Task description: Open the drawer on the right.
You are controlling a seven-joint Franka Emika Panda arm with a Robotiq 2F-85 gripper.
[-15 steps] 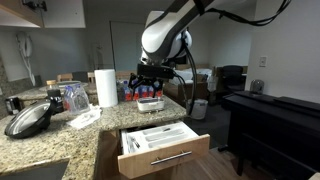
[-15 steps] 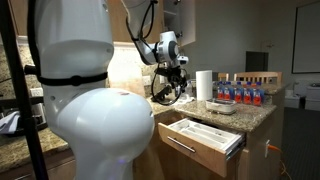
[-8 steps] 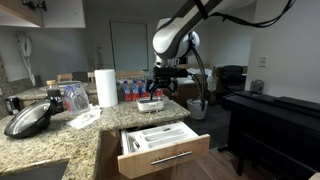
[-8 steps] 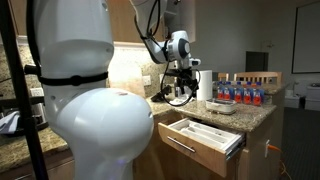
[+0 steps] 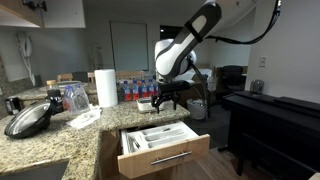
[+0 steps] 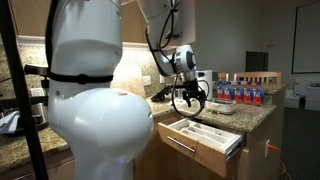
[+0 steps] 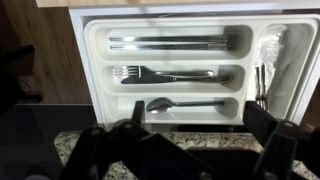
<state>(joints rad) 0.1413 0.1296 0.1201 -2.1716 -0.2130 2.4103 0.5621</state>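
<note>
The drawer (image 5: 166, 156) stands pulled out from under the granite counter, its tan wood front and silver bar handle (image 5: 172, 158) facing the room; it also shows in an exterior view (image 6: 196, 151). Its white cutlery tray (image 7: 92, 60) holds chopsticks, a knife (image 7: 175, 42), a fork (image 7: 160, 73) and a spoon (image 7: 185, 104). My gripper (image 5: 165, 103) hangs above the drawer's back part, pointing down, open and empty. In the wrist view the gripper (image 7: 198, 125) has its dark fingers (image 7: 262, 118) spread wide over the counter edge and the tray.
On the granite counter (image 5: 60, 140) stand a paper towel roll (image 5: 105, 87), a dark pan (image 5: 28, 118) and a row of bottles (image 5: 135, 88). A dark cabinet (image 5: 270, 120) stands across the aisle. The white robot base (image 6: 90, 100) fills the near side.
The arm has swung sideways from over the counter and come down lower, so the gripper now hangs over the open drawer. The drawer has not moved and the jaws stayed open.
</note>
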